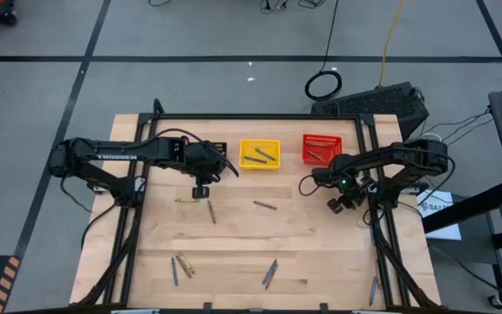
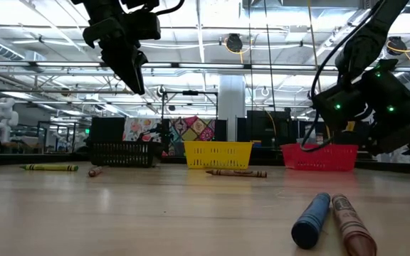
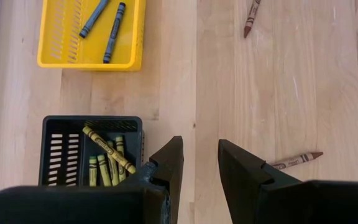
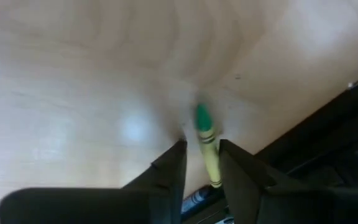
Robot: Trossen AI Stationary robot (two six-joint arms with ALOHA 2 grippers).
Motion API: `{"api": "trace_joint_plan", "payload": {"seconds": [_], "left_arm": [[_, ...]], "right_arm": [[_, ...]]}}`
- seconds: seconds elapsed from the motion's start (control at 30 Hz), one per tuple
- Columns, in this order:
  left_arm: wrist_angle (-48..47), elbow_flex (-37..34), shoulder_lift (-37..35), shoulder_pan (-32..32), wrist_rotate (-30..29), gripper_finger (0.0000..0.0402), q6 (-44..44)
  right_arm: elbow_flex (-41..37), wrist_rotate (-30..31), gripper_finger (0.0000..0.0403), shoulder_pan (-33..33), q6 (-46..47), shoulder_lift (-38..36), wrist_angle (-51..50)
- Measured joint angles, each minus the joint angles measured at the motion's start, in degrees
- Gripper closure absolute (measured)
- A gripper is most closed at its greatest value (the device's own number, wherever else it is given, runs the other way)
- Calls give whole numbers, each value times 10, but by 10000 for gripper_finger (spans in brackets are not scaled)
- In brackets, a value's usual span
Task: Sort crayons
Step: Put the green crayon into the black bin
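Looking across the table from its near edge, we saw loose crayons [image 1: 269, 274] scattered — farther on, the left gripper [image 3: 199, 163] hung empty, fingers apart, by the black basket [image 3: 59, 127], while the right gripper [image 4: 200, 158] was closing on a green-tipped yellow crayon [image 4: 206, 145] near the red basket [image 1: 322, 148].

The tabletop [image 1: 234, 235] was pale wood with fine grain. Mesh baskets were yellow [image 1: 260, 155], red [image 1: 321, 148] and black [image 3: 92, 152]. The black one held olive-yellow crayons [image 3: 107, 155]; the yellow one held blue crayons [image 3: 104, 25]. A brownish-red crayon [image 3: 297, 160] lay loose.
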Motion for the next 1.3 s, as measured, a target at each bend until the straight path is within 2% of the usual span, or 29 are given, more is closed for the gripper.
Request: {"api": "trace_joint_plan", "payload": {"seconds": [0.13, 0.2, 0.5, 0.93, 1.3], "left_arm": [[0, 0, 0, 0, 0, 301, 0], [0, 0, 0, 0, 0, 301, 0], [-4, 0, 0, 0, 0, 301, 0], [-27, 0, 0, 0, -1, 301, 0], [-46, 0, 0, 0, -1, 301, -12]], "right_arm": [[0, -3, 379, 0, 0, 0, 7], [0, -3, 394, 0, 0, 0, 7], [8, -6, 399, 0, -6, 1, 4], [94, 1, 402, 46, -19, 3, 5], [170, -1, 403, 72, -60, 2, 87]]}}
